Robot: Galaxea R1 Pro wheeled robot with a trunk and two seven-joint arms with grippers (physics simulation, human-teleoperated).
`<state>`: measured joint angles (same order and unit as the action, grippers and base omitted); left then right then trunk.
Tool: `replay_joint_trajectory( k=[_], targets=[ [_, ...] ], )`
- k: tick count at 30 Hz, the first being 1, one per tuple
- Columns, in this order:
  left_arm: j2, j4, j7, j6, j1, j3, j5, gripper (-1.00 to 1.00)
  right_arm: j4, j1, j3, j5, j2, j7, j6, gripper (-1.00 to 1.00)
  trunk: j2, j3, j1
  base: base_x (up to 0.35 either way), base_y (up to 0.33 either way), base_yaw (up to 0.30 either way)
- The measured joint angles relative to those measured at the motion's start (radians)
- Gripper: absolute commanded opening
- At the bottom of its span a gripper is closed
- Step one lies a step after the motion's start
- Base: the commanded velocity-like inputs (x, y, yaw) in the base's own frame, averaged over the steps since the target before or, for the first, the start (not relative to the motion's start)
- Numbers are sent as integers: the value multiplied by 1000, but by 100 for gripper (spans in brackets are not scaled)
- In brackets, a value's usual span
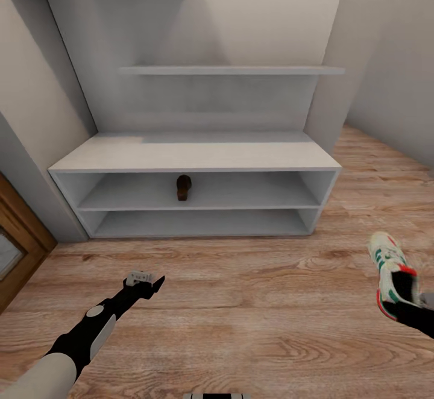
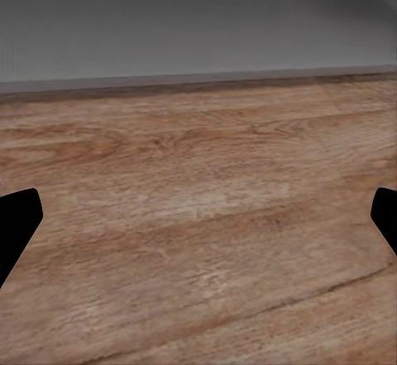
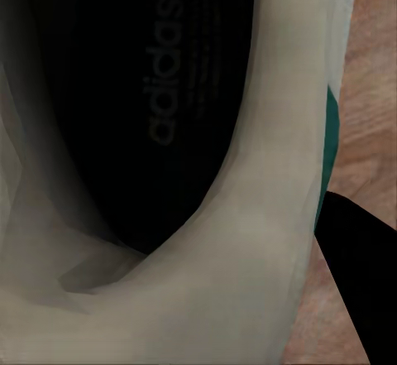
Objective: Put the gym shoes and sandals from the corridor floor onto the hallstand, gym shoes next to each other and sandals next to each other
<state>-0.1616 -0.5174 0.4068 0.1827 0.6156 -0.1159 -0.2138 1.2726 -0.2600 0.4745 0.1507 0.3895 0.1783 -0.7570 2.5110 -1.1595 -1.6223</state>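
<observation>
The white hallstand [image 1: 193,157] stood against the wall on the wood-grain corridor floor [image 1: 253,320], its flat top bare beneath two staggered wall shelves. Of its two long open tiers, the upper one held a single dark brown sandal [image 1: 184,187] near the middle, set well back; the lower tier showed only its white boards. The floor ran in light brown planks up to the foot of the hallstand.

A home corridor: white hallstand [image 1: 193,159], wall shelves [image 1: 232,70], wood-plank floor [image 1: 241,302], wooden door frame [image 1: 21,218].
</observation>
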Motion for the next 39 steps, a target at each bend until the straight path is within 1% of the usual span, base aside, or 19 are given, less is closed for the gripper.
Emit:
replay_joint_trajectory(
  k=[1, 2, 3, 4, 5, 8, 10, 13, 16, 17, 18, 20, 23, 24, 25, 27, 30, 35, 39],
  targets=[
    [0, 0, 0, 0, 0, 0, 0, 100, 0, 0, -84, 1, -10, 0, 0, -100, 0, 0, 0, 0, 0, 0],
    [-1, 0, 0, 0, -1, 0, 0, 100, 1, 0, -111, 4, -33, -1, 0, -100, 0, 0, 0, 0, 0, 0],
    [-1, 0, 0, 0, 0, 0, 0, 100, 0, 0, -136, -4, -40, 0, 0, -100, 0, 0, 0, 0, 0, 0],
    [-1, 0, 0, -1, 0, 1, 0, 100, 0, 0, -190, 0, -54, -1, 1, -100, 0, 0, 0, 0, 0, 0],
    [-1, 0, 0, -1, -1, 1, 0, 100, 0, 0, -217, 4, -61, -1, 0, -100, 0, 0, 0, 0, 0, 0],
    [0, -1, 0, -1, -1, 0, 0, 100, 0, 0, -246, -3, -74, 0, 1, -100, 0, 0, 0, 0, 0, 0],
    [0, 0, 0, -1, -1, -1, 1, 100, 0, 0, -256, 0, -87, -1, 0, -100, 0, 0, 0, 0, 0, 0],
    [0, 0, 0, 0, 0, -1, 2, 100, 0, 0, -259, -4, -123, -1, -1, -100, 0, 0, 0, 0, 0, 0],
    [1, 0, 0, 0, 0, -1, 2, 100, 0, 0, -261, -9, -203, -3, -1, -100, 0, 0, 0, 0, 0, 0],
    [0, -1, 0, -1, -1, -1, 2, 100, 0, 0, -261, -16, -214, -3, 0, -100, 0, 0, 0, 0, 0, 0],
    [1, -1, 0, -1, -1, -1, 2, 100, 0, 0, -261, -28, -238, -4, -1, -100, 0, 0, 0, 0, 0, 0],
    [0, -1, 1, -1, -1, -1, 2, 100, 0, 0, -261, -72, -256, -10, 0, -100, 0, 0, 0, 0, 0, 0],
    [0, -1, 0, -1, 0, -1, 2, 100, 0, 0, -262, -154, -297, -42, -1, -100, 0, 0, 0, 0, 0, 0],
    [0, -1, 1, -1, -1, -1, 2, 100, -1, 0, -263, -185, -321, -58, -1, -100, 0, 0, 0, 0, 0, 0],
    [1, -1, 0, -1, -1, -1, 2, 100, -1, 0, -262, -233, -353, -75, -1, -100, 0, 0, 0, 0, 0, 0],
    [0, -1, 0, -1, -1, -1, 2, 100, -1, 0, -262, -282, -374, -84, -1, -100, 0, 0, 0, 0, 0, 0],
    [0, -1, 1, -1, -1, -1, 3, 100, -1, -2, -261, -325, -389, -89, -1, -100, 0, 0, 0, 0, 0, 0],
    [1, -1, 1, -1, -1, -3, 3, 100, 0, -12, -261, -340, -394, -91, -1, -100, 0, 0, 0, 0, 0, 0],
    [2, -1, 2, -1, -1, -4, 3, 100, 0, -162, -262, -341, -395, -91, -3, -100, 0, 0, 0, 0, 0, 0]
  ],
)
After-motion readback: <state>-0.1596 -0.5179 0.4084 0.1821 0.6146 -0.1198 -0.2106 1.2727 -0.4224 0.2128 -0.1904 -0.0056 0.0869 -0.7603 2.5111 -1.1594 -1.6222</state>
